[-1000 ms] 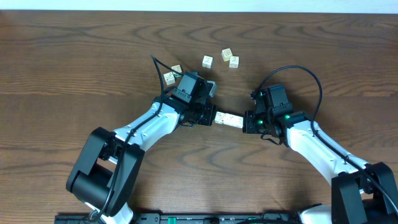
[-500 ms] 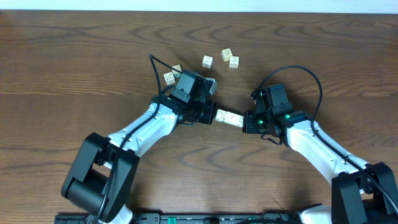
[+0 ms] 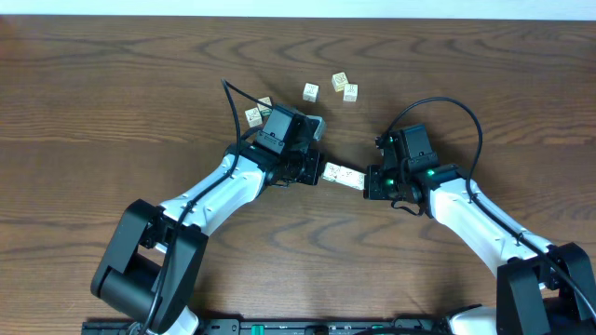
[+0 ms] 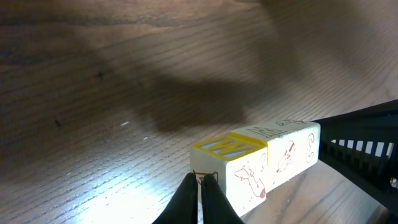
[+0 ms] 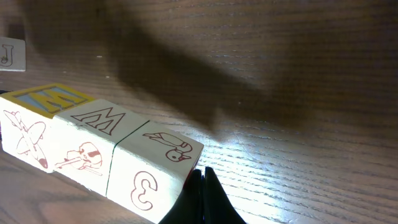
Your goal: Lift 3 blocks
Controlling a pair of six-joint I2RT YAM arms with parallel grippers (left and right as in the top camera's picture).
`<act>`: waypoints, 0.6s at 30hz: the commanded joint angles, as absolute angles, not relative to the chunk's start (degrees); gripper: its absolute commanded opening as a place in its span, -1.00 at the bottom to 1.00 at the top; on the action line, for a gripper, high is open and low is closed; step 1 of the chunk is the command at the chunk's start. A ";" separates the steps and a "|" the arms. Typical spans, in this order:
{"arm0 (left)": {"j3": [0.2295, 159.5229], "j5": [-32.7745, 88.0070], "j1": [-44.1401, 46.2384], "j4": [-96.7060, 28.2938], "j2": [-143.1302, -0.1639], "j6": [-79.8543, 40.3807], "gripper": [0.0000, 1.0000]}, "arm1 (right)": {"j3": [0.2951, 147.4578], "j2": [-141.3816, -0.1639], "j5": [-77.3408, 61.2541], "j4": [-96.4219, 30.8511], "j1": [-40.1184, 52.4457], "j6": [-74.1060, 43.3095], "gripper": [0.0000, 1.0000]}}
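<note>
A row of three cream-white wooden letter blocks point(image 3: 343, 176) is held end to end in the air above the middle of the dark wooden table point(image 3: 112, 84). The left gripper point(image 4: 200, 186) is touching the row's left end, and the right gripper point(image 5: 202, 183) is touching its right end. Behind the row, toward the far edge, three loose cream wooden cubes point(image 3: 350, 92) are sitting close together. Two more cubes point(image 3: 253, 116) are sitting left of them.
</note>
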State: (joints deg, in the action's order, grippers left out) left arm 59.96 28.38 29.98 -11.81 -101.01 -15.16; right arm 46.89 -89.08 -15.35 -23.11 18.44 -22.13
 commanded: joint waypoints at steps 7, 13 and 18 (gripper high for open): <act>62.94 38.68 32.53 -10.57 -99.85 -15.29 -0.86 | 51.07 -88.33 -28.99 -21.45 21.47 -21.58 -0.98; 62.94 38.35 32.53 -10.59 -99.85 -15.29 -0.86 | 52.21 -88.33 -28.93 -22.57 21.47 -22.31 -0.98; 62.94 38.35 32.53 -10.59 -99.85 -15.29 -0.86 | 53.23 -88.33 -28.53 -23.24 21.47 -23.33 -0.98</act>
State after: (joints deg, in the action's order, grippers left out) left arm 59.99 28.14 29.95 -11.79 -101.01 -15.16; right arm 49.08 -89.08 -14.55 -25.28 18.44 -22.63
